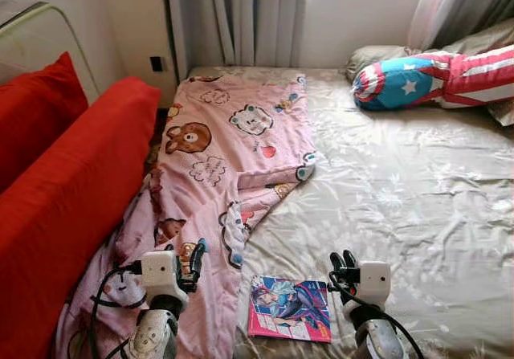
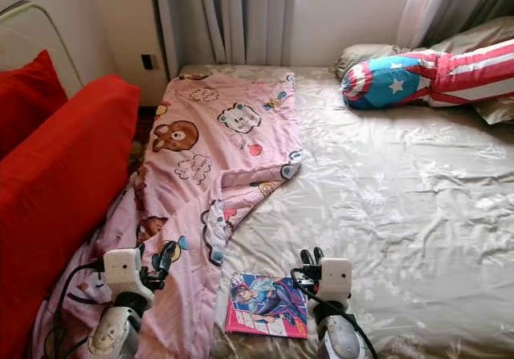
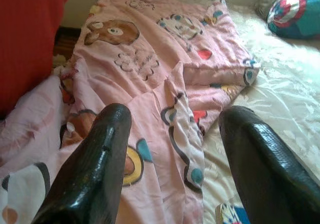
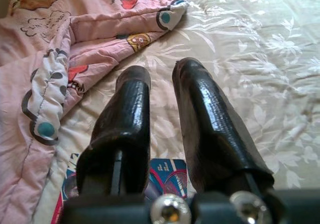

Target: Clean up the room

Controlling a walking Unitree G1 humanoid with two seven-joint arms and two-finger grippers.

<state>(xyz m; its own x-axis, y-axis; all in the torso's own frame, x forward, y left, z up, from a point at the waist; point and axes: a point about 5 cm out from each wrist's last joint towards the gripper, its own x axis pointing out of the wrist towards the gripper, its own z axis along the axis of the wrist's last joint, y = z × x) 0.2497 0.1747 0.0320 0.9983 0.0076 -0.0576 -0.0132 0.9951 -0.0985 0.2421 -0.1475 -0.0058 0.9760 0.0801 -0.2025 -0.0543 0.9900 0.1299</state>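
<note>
A pink quilt [image 1: 229,146] printed with cartoon bears lies rumpled along the left side of a bed with a beige flowered sheet [image 1: 401,198]. A colourful picture book [image 1: 291,308] lies flat near the bed's front edge. My left gripper [image 1: 195,259] hovers open over the quilt's lower part, left of the book, with nothing between its fingers [image 3: 95,159]. My right gripper [image 1: 345,263] hangs just right of the book, above the bare sheet. Its fingers [image 4: 130,114] stand close together and hold nothing.
Two big red cushions [image 1: 72,182] stand along the bed's left side. A star-and-stripe bolster [image 1: 434,78] and beige pillows [image 1: 377,55] lie at the far right. Grey curtains [image 1: 241,14] and a wall socket [image 1: 156,63] are behind the bed.
</note>
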